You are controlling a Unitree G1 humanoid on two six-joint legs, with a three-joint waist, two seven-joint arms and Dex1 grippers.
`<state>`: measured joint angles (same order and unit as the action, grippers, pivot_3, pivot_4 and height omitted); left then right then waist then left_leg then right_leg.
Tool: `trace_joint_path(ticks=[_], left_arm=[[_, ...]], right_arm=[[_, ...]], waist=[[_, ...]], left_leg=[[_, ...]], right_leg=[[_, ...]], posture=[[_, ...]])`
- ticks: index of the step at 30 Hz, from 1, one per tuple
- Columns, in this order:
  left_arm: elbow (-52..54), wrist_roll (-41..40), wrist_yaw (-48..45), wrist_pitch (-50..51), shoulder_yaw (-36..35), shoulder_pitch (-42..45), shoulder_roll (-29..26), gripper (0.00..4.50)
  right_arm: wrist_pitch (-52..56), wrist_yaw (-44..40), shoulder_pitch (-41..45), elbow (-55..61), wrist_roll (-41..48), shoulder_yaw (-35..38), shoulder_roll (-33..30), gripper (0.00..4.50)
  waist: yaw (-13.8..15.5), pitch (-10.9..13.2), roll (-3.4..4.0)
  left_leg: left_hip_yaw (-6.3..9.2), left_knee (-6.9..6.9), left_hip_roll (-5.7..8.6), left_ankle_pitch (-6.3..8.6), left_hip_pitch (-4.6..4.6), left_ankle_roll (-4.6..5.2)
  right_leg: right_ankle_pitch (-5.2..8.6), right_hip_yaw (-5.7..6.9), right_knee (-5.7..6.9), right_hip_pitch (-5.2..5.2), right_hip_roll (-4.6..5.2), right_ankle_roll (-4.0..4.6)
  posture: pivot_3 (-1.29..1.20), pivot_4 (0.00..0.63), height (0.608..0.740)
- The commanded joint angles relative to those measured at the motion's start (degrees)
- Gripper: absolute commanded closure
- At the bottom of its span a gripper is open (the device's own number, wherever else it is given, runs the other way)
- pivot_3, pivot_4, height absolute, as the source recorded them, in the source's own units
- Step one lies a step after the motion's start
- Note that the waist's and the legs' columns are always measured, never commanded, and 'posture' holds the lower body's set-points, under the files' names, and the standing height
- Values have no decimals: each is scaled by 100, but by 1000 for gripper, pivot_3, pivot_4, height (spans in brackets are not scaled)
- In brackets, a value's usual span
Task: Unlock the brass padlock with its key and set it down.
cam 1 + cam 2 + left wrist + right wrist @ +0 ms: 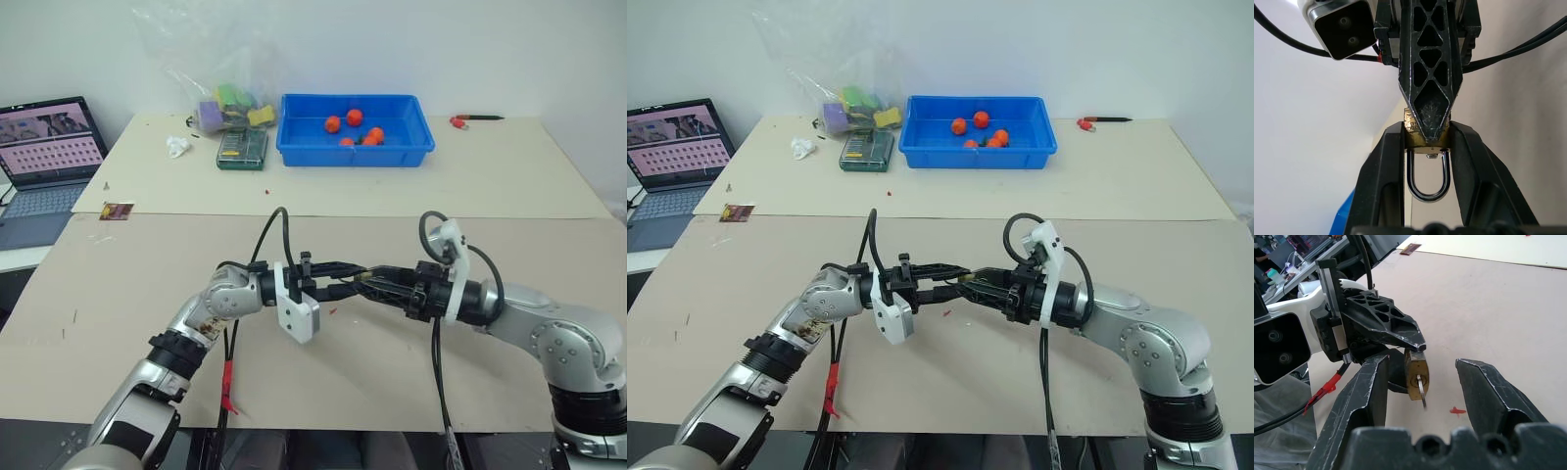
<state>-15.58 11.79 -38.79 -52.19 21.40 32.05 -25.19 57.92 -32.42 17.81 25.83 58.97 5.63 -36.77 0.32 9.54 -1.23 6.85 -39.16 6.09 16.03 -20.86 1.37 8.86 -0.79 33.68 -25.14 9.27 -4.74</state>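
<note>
A: Item one, the brass padlock (1416,376)?

B: Small yellow-gold block, scuffed faces, thin silvery shackle (1428,178) looped closed into the body. Held above the tan table (392,343), mid-air between the two arms.

A: Holder?

B: Left gripper (1427,139), its two black fingers pinched on the padlock's brass body, shackle end toward its own wrist.

A: Item two, the key (1421,390)?

B: Thin silvery sliver, seated in the keyway on the lock's lower face, sticking out free.

A: Right gripper (1422,377)?

B: Jaws spread apart, one finger on each side of the padlock, gripping nothing; neither finger touches lock or key.

A: Nearby marks?

B: A small red mark (1457,410) on the table beneath.
</note>
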Motion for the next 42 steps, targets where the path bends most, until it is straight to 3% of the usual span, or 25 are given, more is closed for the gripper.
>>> trace_joint_path(ticks=[1, 3, 6, 16, 18, 24, 26, 31, 37, 42], left_arm=[[244, -61, 114, 35, -57, -29, 15, 3703], [282, -51, 114, 41, -51, -50, 27, 3703], [276, -48, 122, 50, -60, -38, 35, 3703], [217, -196, 133, 205, -157, 50, 44, 3703], [200, -235, 143, 233, -183, 75, 59, 2694], [244, -483, 90, 437, -228, 74, 82, 429], [246, -532, 72, 525, -254, 69, 73, 11], [294, -1406, -876, 1281, -24, -209, -159, 11], [187, -2163, -1301, 2460, -363, -330, -122, 11], [584, -3146, -1728, 4125, -561, -355, 24, 1378]], right_arm=[[24, -77, 113, 97, 215, 213, -65, 2876], [42, -103, 96, 104, 273, 213, -89, 3631], [51, -123, 88, 96, 330, 210, -109, 4399], [3, -100, 76, 116, 280, 155, -125, 4397], [1, -97, 89, 101, 254, 133, -117, 4397], [-1, -108, 110, 100, 259, 107, -113, 4397], [-2, -111, 112, 98, 260, 104, -114, 4397], [-30, -159, 130, 48, 217, 103, -143, 4397], [-29, -231, 189, 39, 277, 223, -238, 4397], [-57, -371, 188, 86, 296, 287, -394, 4397]], waist=[[0, 0, 0], [3, 0, 0], [4, 0, 0], [1, 0, 0], [2, 0, 0], [1, 0, 0], [1, 0, 0], [-20, 0, 0], [-39, 0, 0], [-46, 0, 0]], left_leg=[[0, 0, 0, 0, 0, 0], [0, 0, 0, 0, 0, 0], [0, 0, -1, 0, 0, 0], [0, 0, -1, 0, 0, 0], [0, 0, 0, 0, 0, 0], [0, 0, -1, 0, 0, 0], [0, 0, 0, 0, 0, 0], [0, 0, 0, 0, 1, 0], [1, -1, -1, 0, 1, 1], [1, -1, -1, 1, 1, 2]], right_leg=[[0, 0, 0, 0, 0, 0], [0, 0, 0, 0, 0, 0], [0, 0, 0, 1, 1, 0], [0, 0, 0, 0, 0, 0], [0, 0, 0, 0, 0, 0], [0, 0, 1, 0, 0, 0], [0, 0, 1, 0, 0, 0], [0, 0, 3, 0, 0, 0], [0, 0, 19, -1, 1, 0], [1, 0, 23, -1, 0, -1]], posture=[[0, 150, 740], [0, 150, 740], [0, 150, 740], [0, 150, 740], [0, 150, 740], [0, 150, 740], [0, 150, 740], [0, 150, 740], [0, 150, 740], [0, 150, 740]])
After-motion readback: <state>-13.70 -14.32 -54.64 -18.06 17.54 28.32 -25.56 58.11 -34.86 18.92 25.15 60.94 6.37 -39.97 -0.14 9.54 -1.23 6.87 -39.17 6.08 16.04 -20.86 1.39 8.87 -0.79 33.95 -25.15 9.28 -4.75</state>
